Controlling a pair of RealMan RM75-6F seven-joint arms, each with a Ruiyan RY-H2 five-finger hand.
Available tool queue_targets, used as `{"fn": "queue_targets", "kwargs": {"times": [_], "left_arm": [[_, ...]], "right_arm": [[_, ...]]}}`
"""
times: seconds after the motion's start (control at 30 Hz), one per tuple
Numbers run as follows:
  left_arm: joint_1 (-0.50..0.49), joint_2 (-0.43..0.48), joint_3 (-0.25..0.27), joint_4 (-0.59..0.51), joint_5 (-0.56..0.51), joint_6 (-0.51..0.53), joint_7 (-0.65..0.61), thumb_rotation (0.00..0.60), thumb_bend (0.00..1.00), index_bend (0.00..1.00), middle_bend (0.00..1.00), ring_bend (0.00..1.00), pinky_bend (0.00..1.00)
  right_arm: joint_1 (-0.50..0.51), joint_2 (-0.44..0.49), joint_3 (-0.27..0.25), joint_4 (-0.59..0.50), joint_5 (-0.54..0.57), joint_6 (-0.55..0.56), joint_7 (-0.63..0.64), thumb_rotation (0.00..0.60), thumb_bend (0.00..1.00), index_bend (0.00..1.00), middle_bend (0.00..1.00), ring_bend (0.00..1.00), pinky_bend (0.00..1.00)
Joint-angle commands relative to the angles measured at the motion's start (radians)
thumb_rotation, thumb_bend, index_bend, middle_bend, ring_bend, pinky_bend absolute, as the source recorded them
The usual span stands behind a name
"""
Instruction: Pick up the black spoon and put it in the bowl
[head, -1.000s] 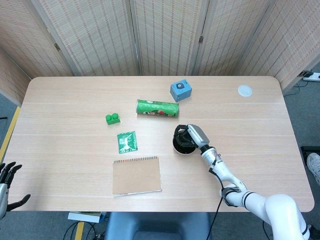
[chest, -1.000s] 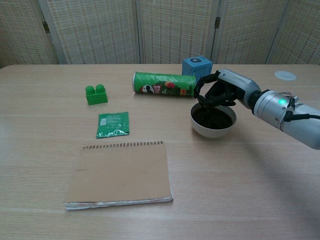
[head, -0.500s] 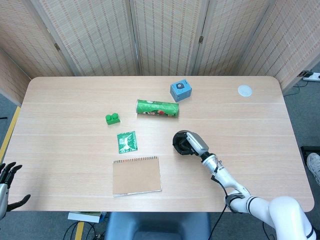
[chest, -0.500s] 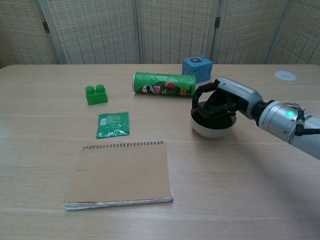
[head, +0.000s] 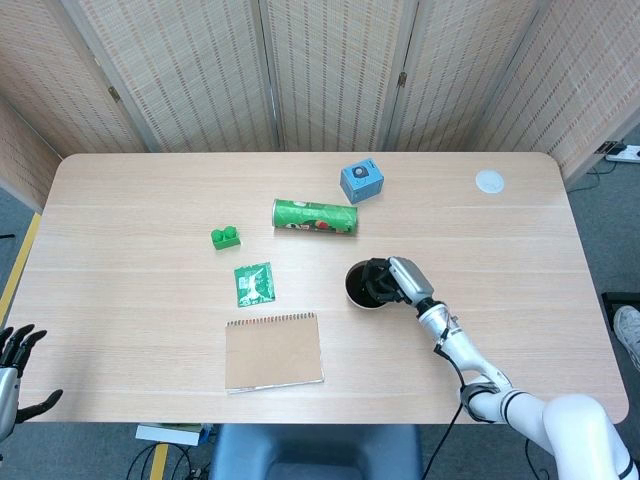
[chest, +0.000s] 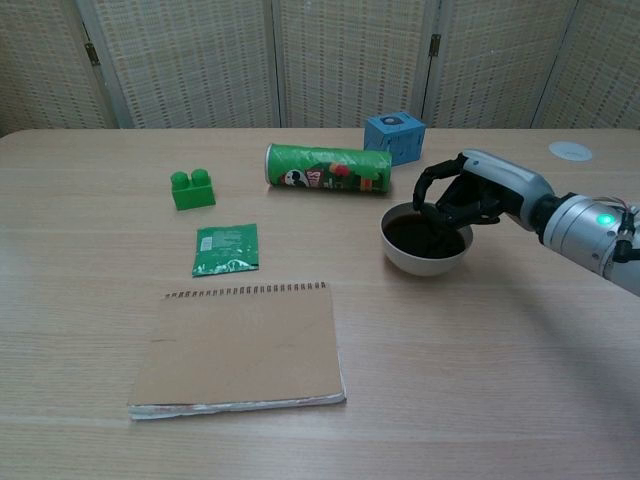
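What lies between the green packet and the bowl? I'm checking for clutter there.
Nothing: in the head view the stretch from the green packet to the bowl is bare table. The chest view shows the same.

Black spoon perhaps inside dark bowl (chest: 425, 262)

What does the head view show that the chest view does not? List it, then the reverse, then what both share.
Only the head view shows the left hand, hanging off the table's near left corner with fingers spread, plus the floor around the table.

Only the chest view shows the side of the white bowl and the right hand's fingers curled above its dark inside.

Both show the right hand at the bowl, the green can, blue box, green brick, green packet, notebook and white disc.
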Motion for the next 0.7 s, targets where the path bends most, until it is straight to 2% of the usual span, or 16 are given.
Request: {"fn": "queue_targets", "kwargs": {"times": [0.03,0.27,0.7], "left_arm": [[0.0,0.001,-0.001,0.0,-0.003,-0.001,0.0,0.6,0.17,0.2,0.15,0.1,0.15],[0.002,0.003,-0.004,0.001,-0.011,-0.001,0.0,0.6,0.17,0.2,0.15,0.1,0.15],[0.0,0.001,-0.002,0.006,-0.003,-0.001,-0.006,0.6,0.17,0.2,0.15,0.1,0.15]], "right_arm": [[0.021,-0.03,0.019,0.039,0.008,-0.01,0.008,0.6,0.43,0.65,1.0,1.0,1.0],[0.059,-0.082,0.035,0.088,0.002,-0.012,0.043,0.6,0.43,0.65,1.0,1.0,1.0],[0.024,-0.056,-0.029,0.029,-0.053,0.048,0.069,0.6,0.43,0.65,1.0,1.0,1.0]]}}
